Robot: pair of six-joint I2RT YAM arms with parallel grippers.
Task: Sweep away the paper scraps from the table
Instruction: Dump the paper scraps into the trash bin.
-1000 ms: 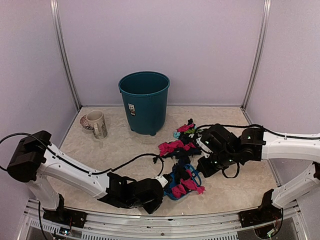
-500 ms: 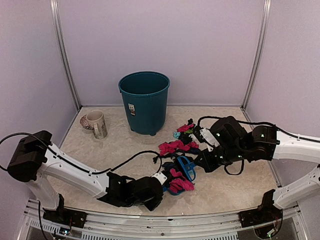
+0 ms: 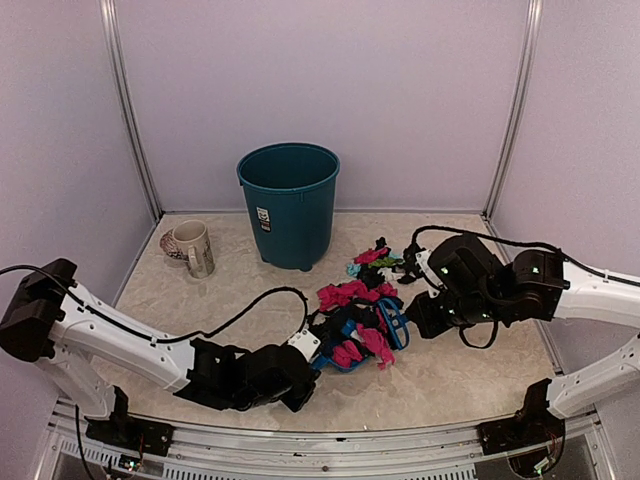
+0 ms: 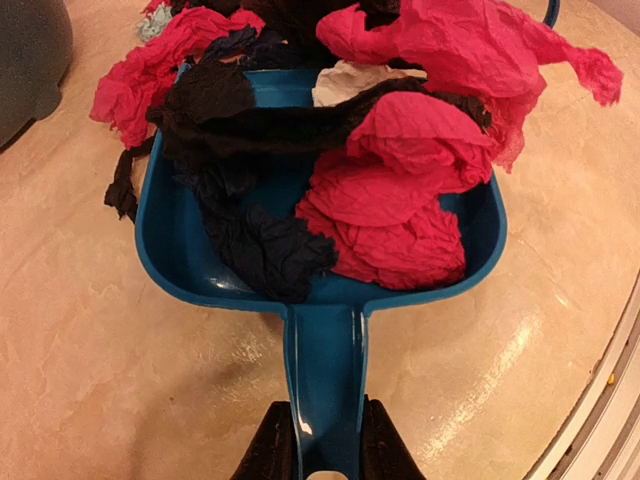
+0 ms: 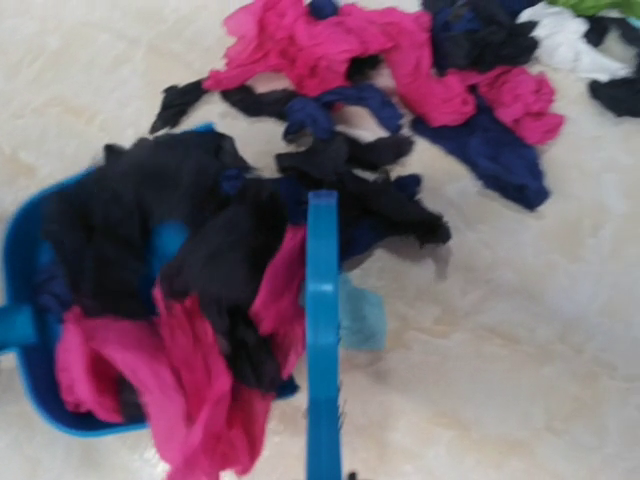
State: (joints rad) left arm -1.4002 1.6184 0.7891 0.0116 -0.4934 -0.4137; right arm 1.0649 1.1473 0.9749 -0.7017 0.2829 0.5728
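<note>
Magenta and black paper scraps (image 4: 400, 160) fill the dustpan (image 4: 325, 335); more lie on the surface (image 3: 240, 290) beyond its mouth. Your left pincer (image 4: 322, 455) pinches its handle; your right pincer (image 3: 418, 318), nearer the strays, clamps the brush (image 5: 322, 300).

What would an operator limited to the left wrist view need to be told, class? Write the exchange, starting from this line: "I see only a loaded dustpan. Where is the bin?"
Observer: The bin stands upright at the back of the table, beyond the dustpan and a little to its left.
Operator: What sits at the pan's mouth?
Observer: A brush, held in the shut right gripper.
Operator: Anything else on the table?
Observer: A mug near the left wall, apart from both arms.
</note>
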